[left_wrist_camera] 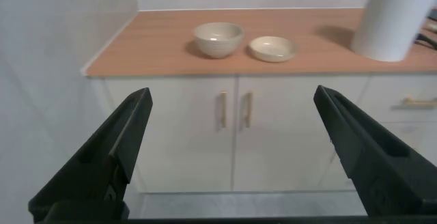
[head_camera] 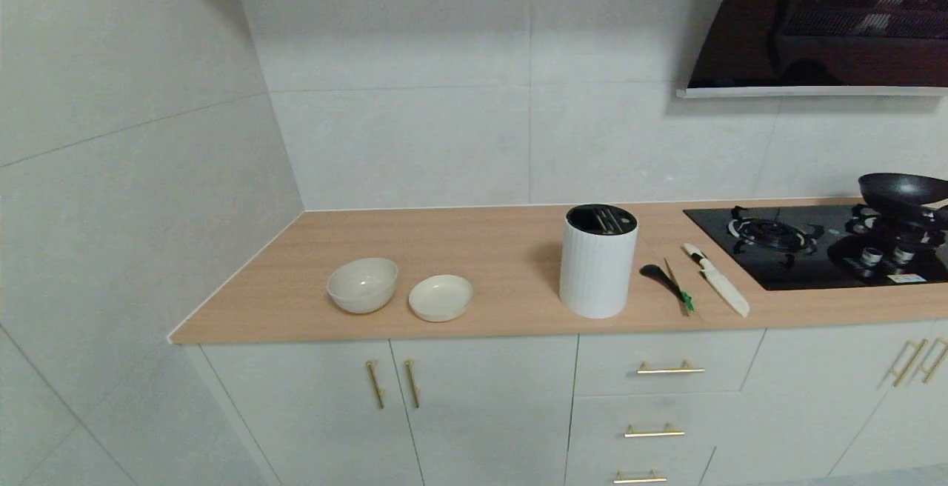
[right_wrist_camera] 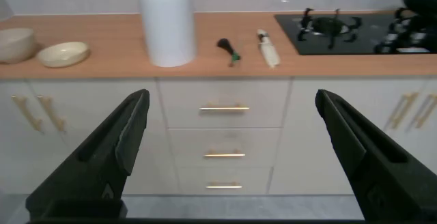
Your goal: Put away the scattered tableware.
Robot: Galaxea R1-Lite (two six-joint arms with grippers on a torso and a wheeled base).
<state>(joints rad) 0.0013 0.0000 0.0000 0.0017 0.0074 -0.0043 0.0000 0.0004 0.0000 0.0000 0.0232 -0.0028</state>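
Tableware is spread over the wooden surface (head_camera: 481,245), so the task is judged to be at its beginning, with almost everything left to do. Two pale bowls are counted: a deep bowl (head_camera: 362,285) and, just beside it, a shallow bowl (head_camera: 441,298). One white holder (head_camera: 598,264) stands upright, and no utensils are seen inside it. Near the holder lie one black spoon (head_camera: 658,274), chopsticks (head_camera: 680,290) with a green end, whose number cannot be told, and one white knife (head_camera: 716,280). The left tool (left_wrist_camera: 232,101) and the right tool (right_wrist_camera: 232,100) are spread wide and empty, well apart from all items.
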